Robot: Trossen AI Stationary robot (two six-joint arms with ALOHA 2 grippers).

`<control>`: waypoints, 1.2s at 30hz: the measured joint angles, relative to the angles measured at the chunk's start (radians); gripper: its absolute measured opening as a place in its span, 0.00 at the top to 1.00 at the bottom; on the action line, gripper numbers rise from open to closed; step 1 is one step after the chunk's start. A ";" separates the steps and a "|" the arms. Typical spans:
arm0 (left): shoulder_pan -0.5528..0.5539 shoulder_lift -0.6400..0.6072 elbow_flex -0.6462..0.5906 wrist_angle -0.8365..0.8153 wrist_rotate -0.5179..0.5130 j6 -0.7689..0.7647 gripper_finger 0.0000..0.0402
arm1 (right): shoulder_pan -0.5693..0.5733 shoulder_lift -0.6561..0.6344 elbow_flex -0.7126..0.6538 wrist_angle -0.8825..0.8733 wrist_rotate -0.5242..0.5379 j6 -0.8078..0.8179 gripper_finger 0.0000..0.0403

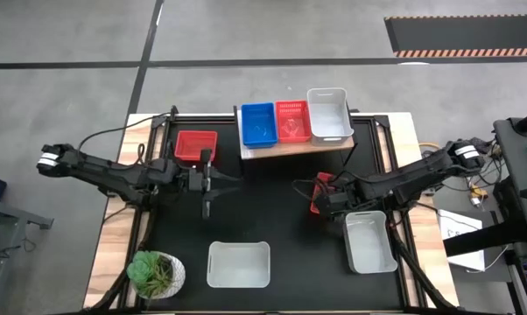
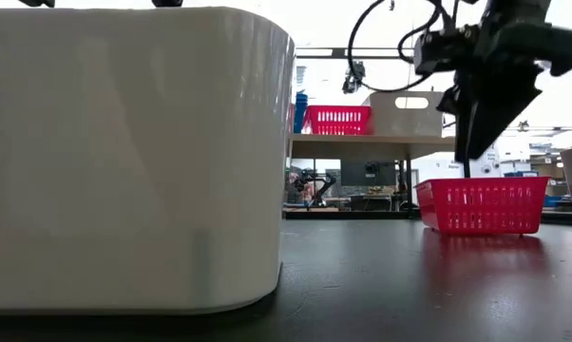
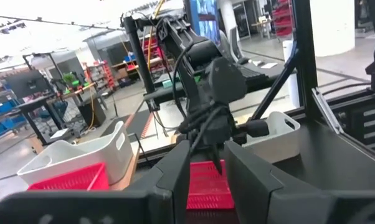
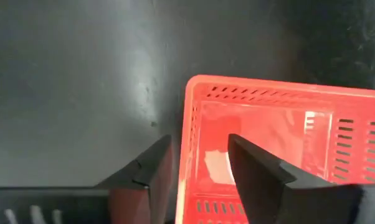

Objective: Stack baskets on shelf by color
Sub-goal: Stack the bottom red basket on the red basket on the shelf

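Note:
The light-wood shelf [image 1: 294,145] at the table's far side carries a blue basket [image 1: 257,123], a red basket [image 1: 292,121] and a white basket [image 1: 329,113], side by side. A red basket [image 1: 196,144] rests on the table at the far left. Another red basket [image 4: 281,143] rests on the table right of centre. My right gripper [image 4: 200,155] is open over it, pointing down, one finger outside and one inside its short wall [image 4: 189,124]. The low view shows a fingertip reaching down behind the rim. My left gripper [image 1: 227,182] is open and empty at centre-left, pointing right.
Two white baskets rest on the table, one at the near centre [image 1: 238,264] and one at the near right [image 1: 369,241]. A potted green plant [image 1: 156,273] stands at the near left corner. The table's middle [image 1: 272,210] is bare black top.

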State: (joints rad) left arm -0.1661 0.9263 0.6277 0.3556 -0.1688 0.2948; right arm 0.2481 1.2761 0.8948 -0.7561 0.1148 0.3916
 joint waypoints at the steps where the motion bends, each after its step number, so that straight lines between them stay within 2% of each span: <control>1: 0.000 0.002 0.000 0.000 0.000 0.000 0.79 | 0.000 0.017 0.000 0.002 0.000 -0.004 0.62; 6: 0.000 0.008 0.000 0.002 0.000 0.000 0.79 | 0.000 0.102 0.000 0.014 0.016 0.000 0.57; 10: 0.000 0.012 0.000 0.001 0.000 0.000 0.79 | -0.002 0.166 0.000 0.016 0.020 -0.007 0.60; 14: 0.000 0.015 0.000 0.001 0.000 0.000 0.79 | -0.016 0.205 -0.001 0.045 0.019 -0.032 0.71; 18: 0.000 0.015 0.000 0.010 0.000 0.026 0.79 | -0.016 0.213 0.006 0.075 0.019 -0.080 0.92; 22: 0.000 0.009 0.000 0.030 0.000 0.016 0.79 | 0.005 0.204 0.060 0.055 -0.009 -0.099 0.97; 28: -0.001 0.026 -0.002 -0.005 0.002 -0.053 0.79 | 0.082 0.199 0.245 -0.040 -0.028 -0.278 0.98; 34: -0.001 0.031 -0.002 0.003 0.003 -0.040 0.79 | 0.100 0.199 0.557 -0.179 -0.032 -0.412 0.98; 36: -0.001 0.028 0.001 0.003 0.003 -0.009 0.79 | 0.094 0.199 0.658 -0.233 0.022 -0.428 0.98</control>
State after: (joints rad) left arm -0.1673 0.9541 0.6291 0.3588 -0.1658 0.2855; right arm 0.3423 1.4754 1.5523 -0.9893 0.1364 -0.0365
